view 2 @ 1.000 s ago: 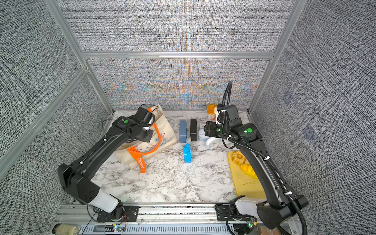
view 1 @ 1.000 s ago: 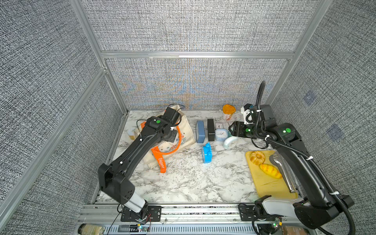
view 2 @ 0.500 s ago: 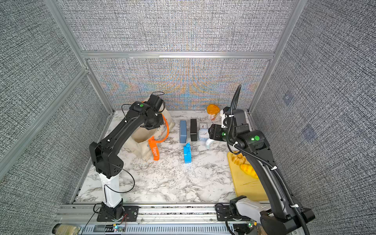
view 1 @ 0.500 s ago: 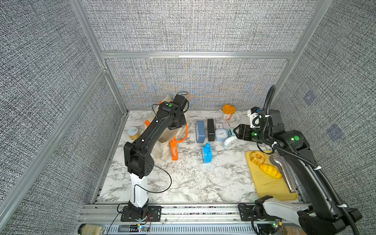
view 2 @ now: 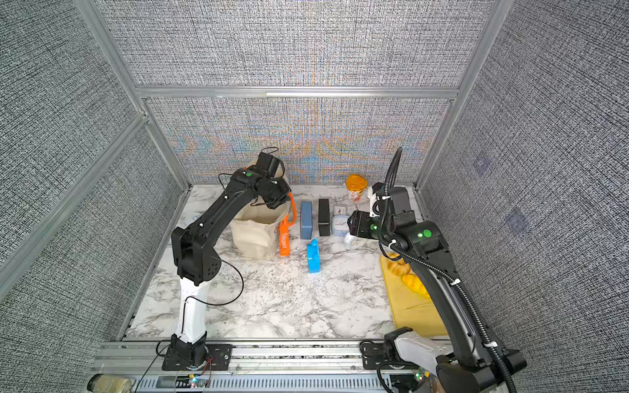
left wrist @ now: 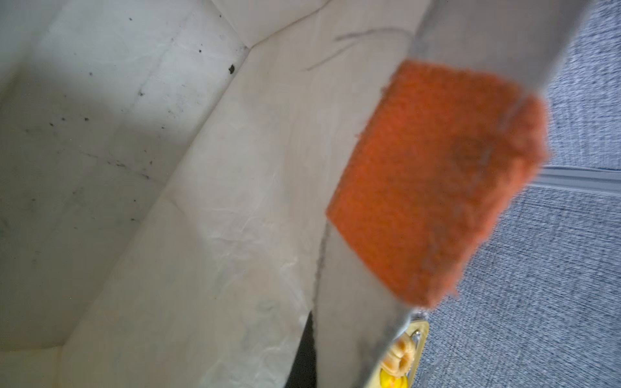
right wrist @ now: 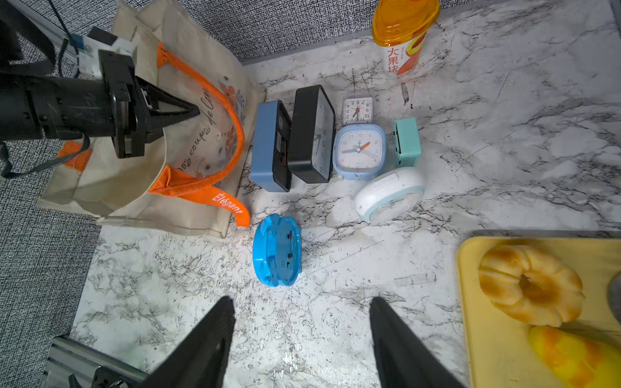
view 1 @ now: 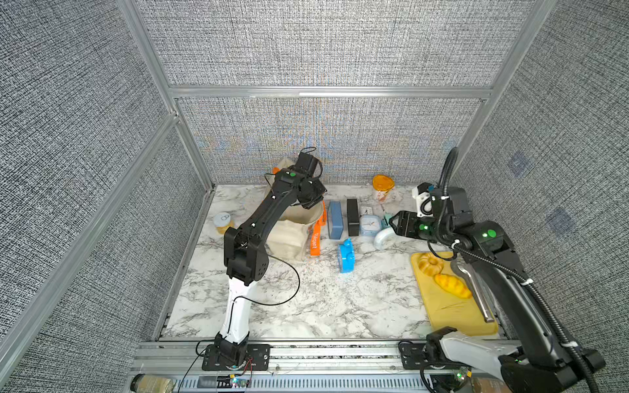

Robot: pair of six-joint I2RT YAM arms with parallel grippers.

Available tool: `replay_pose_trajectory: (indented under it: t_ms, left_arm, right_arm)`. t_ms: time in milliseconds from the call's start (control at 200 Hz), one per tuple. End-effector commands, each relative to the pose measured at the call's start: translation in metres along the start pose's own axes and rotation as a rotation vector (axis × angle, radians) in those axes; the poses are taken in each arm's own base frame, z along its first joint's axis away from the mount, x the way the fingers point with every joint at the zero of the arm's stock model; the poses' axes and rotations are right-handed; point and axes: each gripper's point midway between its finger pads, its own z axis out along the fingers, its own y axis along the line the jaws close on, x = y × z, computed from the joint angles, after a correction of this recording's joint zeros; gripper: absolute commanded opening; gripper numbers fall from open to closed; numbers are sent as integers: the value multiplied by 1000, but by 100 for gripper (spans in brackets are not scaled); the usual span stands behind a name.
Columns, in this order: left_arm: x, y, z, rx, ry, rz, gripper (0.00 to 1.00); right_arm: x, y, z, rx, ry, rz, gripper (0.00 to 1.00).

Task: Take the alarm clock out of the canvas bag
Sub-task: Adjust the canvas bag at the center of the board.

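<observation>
Cream canvas bag (view 1: 289,234) stands at 10 o'clock on surface (view 1: 323,306); inside shows bare, speckled fabric. Print reads "coup de Coeur", strap (right wrist: 228,205) "Elégant". Blue alarm clock (right wrist: 277,250) lies outside, at bag's 4 o'clock. L end effector (right wrist: 196,109) pinched closed at bag mouth, grip unclear. R end effector (right wrist: 301,300) spread apart, empty.

In a top view the canvas bag (view 1: 289,234) stands at 11 o'clock from the table's middle. Its hanging orange strap (view 1: 315,240) bears "Elegant" in white. The right wrist view shows cursive print on the bag's side, readable only in part: "coups de Co…". At 1 o'clock, the orange-lidded cup (right wrist: 400,50) carries three red Chinese characters, 大果块. The light-blue alarm clock (right wrist: 359,151) has dial numerals, 10, 11 and 12 among them. The small white alarm clock (right wrist: 358,110), at 12 o'clock from it, shows 5 to 10 legibly.
</observation>
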Motion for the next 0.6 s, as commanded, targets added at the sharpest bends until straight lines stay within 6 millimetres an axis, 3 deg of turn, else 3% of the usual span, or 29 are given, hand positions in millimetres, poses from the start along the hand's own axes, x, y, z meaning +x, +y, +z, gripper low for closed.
replay_pose_trajectory:
  t_ms: [0, 90, 190, 235, 295, 300, 315, 330, 435, 505, 530, 595]
  left_arm:
    - [0, -19, 1, 74, 2, -39, 0]
    - [1, -15, 6, 67, 5, -45, 0]
    - [1, -17, 3, 74, 4, -19, 17]
    - [-3, -19, -5, 70, -19, 8, 33]
    - [-13, -26, -22, 72, -74, 72, 69]
    - [-13, -27, -24, 73, -80, 79, 71]
    - [-16, -30, -30, 77, -98, 94, 92]
    - [-19, -34, -37, 81, -118, 114, 98]
    - [-40, -61, -93, 128, -295, 286, 99]
    - [-56, -79, -142, 157, -451, 408, 99]
    - [-59, -87, -170, 172, -523, 449, 99]
    - [-68, -94, -222, 159, -690, 572, 99]
  right_arm:
    - [-4, 4, -1, -19, -16, 10, 67]
    - [-6, 3, -1, -16, -19, 8, 67]
    - [-6, 0, -2, -2, -20, -2, 67]
    - [-5, -4, 0, 14, -12, -2, 67]
    - [-5, -12, 6, 42, -7, 5, 67]
    - [-5, -12, 6, 42, -6, 7, 67]
    - [-5, -14, 8, 46, -6, 11, 68]
    - [-6, -16, 10, 50, -7, 16, 68]
    - [-20, -32, 19, 77, -57, 60, 70]
    - [-38, -41, 23, 75, -137, 74, 74]
    - [-45, -45, 24, 74, -170, 72, 74]
    - [-61, -55, 26, 81, -264, 58, 79]
